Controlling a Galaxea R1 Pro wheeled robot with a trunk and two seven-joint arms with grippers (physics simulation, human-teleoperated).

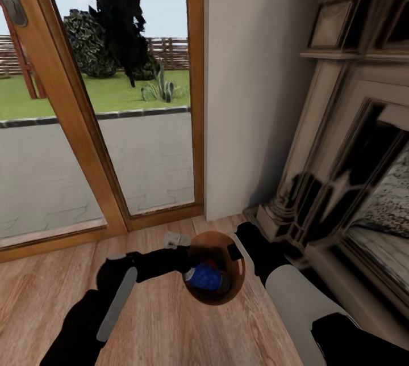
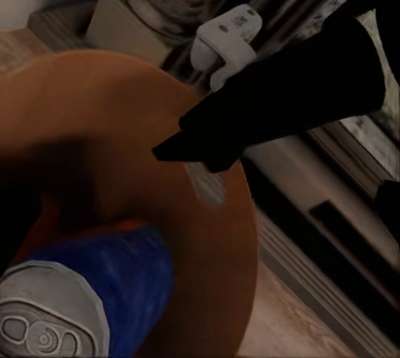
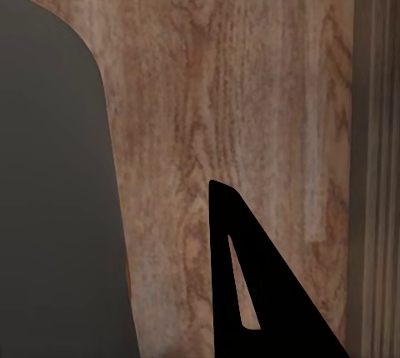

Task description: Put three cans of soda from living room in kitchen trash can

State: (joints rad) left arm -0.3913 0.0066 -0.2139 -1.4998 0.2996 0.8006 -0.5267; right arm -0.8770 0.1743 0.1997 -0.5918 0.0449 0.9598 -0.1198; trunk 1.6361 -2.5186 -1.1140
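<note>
Held between both arms above the wood floor (image 1: 165, 320) by the fireplace (image 1: 352, 144), the tash can (image 1: 233, 284) already carries a blue can of soda (image 1: 205, 278) (ready for carting kitchenward, I judge); each claw's grip I cannot tell.

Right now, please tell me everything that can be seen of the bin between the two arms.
The bin is round, with a glossy coppery-brown inside and a plain circular rim. The head view looks down into its mouth, between the two arms and above the wood floor, near the fireplace. Inside lies a dark blue can with a silvery end, and something red shows beside it. The right arm reaches the rim on the fireplace side; the left wrist view shows a dark finger over the rim.
</note>
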